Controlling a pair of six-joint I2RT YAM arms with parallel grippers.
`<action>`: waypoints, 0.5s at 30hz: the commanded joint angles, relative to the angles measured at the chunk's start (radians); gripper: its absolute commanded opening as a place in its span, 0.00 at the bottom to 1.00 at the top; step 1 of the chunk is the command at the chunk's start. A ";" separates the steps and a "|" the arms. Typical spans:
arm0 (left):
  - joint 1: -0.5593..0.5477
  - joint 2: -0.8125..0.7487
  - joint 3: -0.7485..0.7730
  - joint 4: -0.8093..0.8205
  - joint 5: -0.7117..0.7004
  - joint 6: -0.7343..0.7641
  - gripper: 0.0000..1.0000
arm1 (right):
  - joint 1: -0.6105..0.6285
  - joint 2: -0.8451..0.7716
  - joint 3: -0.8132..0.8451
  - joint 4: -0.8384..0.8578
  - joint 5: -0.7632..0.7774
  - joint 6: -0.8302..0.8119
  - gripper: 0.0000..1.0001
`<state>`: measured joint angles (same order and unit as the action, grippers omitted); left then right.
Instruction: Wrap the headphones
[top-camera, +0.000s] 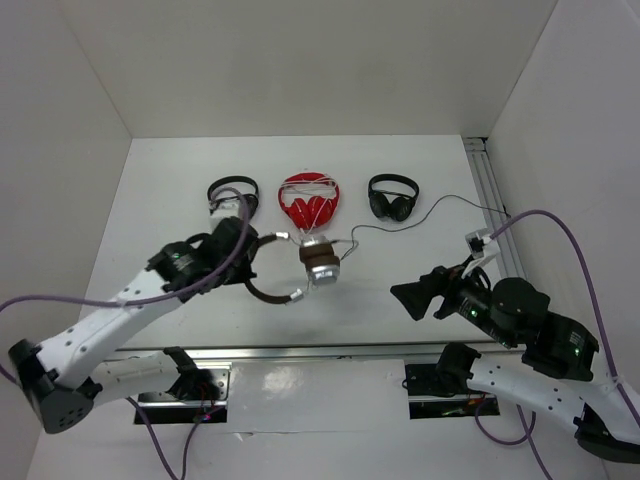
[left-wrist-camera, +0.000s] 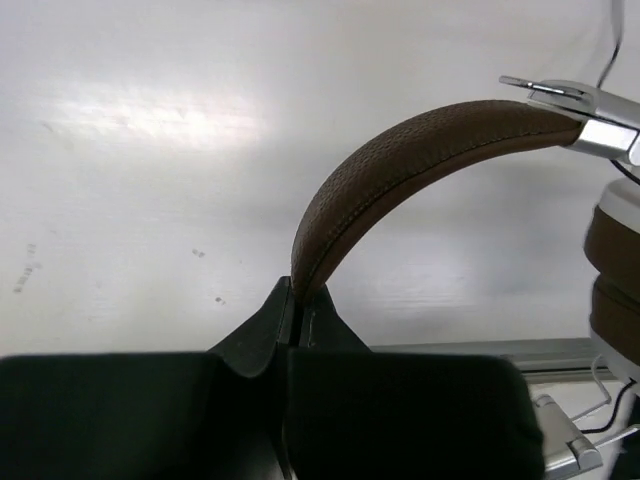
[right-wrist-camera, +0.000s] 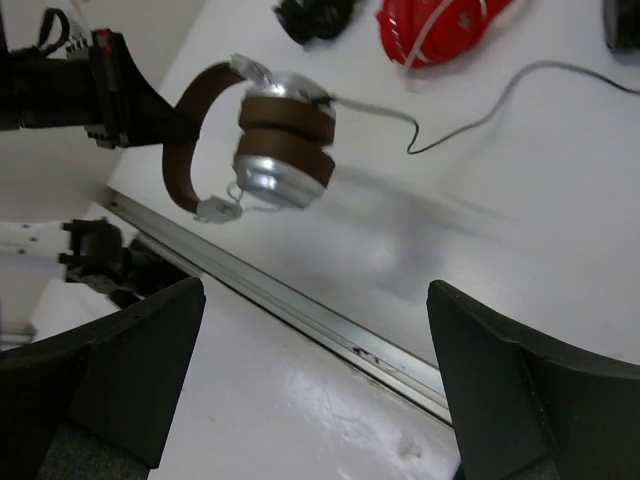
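The headphones (top-camera: 320, 260) have a brown headband (top-camera: 268, 291), brown pads and silver cups. My left gripper (top-camera: 248, 262) is shut on the headband and holds the pair above the table, the two cups stacked together on the right. In the left wrist view my gripper (left-wrist-camera: 300, 290) pinches the headband (left-wrist-camera: 420, 150), with a cup (left-wrist-camera: 615, 270) at the right edge. The thin dark cable (top-camera: 400, 224) trails right along the table. My right gripper (top-camera: 410, 297) is open and empty, to the right of the cups. Its wrist view shows the gripper (right-wrist-camera: 315, 290), the headphones (right-wrist-camera: 280, 150) and the cable (right-wrist-camera: 480, 100).
At the back of the table lie a red pair with a white cord (top-camera: 308, 200) and two small black pairs (top-camera: 233, 195) (top-camera: 393, 197). An aluminium rail (top-camera: 490, 190) runs along the right side and another (top-camera: 330, 350) along the front edge. White walls enclose the table.
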<state>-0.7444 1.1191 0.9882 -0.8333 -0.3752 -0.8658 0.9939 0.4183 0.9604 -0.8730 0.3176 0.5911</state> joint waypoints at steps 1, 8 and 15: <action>-0.001 -0.125 0.209 -0.188 -0.186 -0.022 0.00 | -0.006 -0.068 -0.064 0.190 -0.095 -0.011 0.99; -0.001 -0.044 0.683 -0.490 -0.315 0.027 0.00 | -0.006 -0.009 -0.259 0.595 -0.150 -0.065 0.99; -0.001 -0.025 0.954 -0.532 -0.228 0.122 0.00 | -0.006 0.262 -0.307 0.950 -0.132 -0.198 0.99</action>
<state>-0.7441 1.1011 1.8599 -1.3357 -0.6300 -0.7879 0.9916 0.5934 0.6407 -0.1692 0.1680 0.4793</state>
